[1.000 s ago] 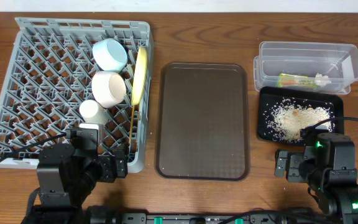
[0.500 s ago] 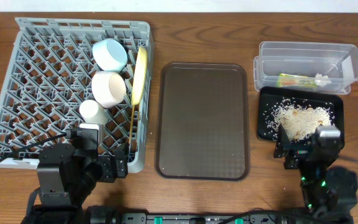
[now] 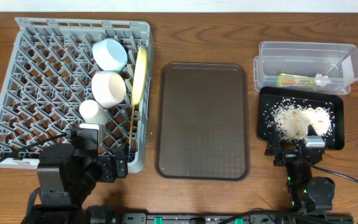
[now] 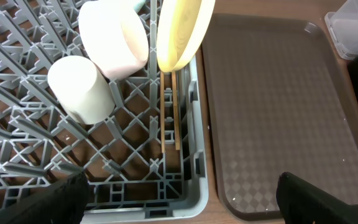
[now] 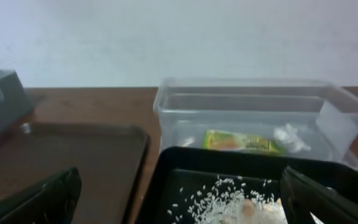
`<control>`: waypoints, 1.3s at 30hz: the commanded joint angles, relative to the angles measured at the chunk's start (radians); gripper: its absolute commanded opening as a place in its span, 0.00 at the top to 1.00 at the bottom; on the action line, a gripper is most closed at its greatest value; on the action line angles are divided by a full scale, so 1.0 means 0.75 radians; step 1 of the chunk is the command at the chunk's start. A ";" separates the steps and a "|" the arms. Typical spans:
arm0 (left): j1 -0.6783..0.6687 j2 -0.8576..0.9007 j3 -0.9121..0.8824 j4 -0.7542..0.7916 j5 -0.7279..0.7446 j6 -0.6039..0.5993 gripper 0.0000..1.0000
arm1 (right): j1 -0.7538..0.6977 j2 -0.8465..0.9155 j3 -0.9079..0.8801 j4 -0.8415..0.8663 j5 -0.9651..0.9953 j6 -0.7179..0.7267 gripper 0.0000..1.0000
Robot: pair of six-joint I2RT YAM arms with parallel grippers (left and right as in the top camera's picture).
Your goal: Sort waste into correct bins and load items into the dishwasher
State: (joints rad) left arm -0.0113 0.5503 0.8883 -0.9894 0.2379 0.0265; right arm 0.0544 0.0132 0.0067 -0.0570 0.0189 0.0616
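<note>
Six dish items sit in the grey rack [image 3: 79,25] ahead of my left end effector [image 4: 182,190], which is spread wide: one blue bowl [image 3: 109,54], one white bowl [image 3: 109,88], one cup [image 4: 79,87], one yellow plate [image 4: 179,31] on edge, two chopsticks [image 4: 176,112]. Just ahead of my right end effector [image 5: 179,186], also spread, the black tray [image 5: 166,163] holds rice crumbs [image 3: 297,119], and beyond it the clear tub [image 3: 306,45] holds one wrapper [image 5: 238,142]. Since a second ago the right arm [image 3: 309,193] has come down, tipping its end effector level.

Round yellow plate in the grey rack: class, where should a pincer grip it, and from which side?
Probably the top rim of the round yellow plate, from straight above: it stands on edge in the grey plastic dish rack, leaving that thin rim free.
</note>
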 commanded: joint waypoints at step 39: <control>-0.002 -0.121 -0.051 0.037 0.005 0.080 0.03 | -0.004 -0.006 -0.002 -0.023 -0.011 -0.034 0.01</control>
State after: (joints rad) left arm -0.0113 0.5144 0.8864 -0.9871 0.2371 0.0372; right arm 0.0544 0.0124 0.0067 -0.0696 0.0154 0.0475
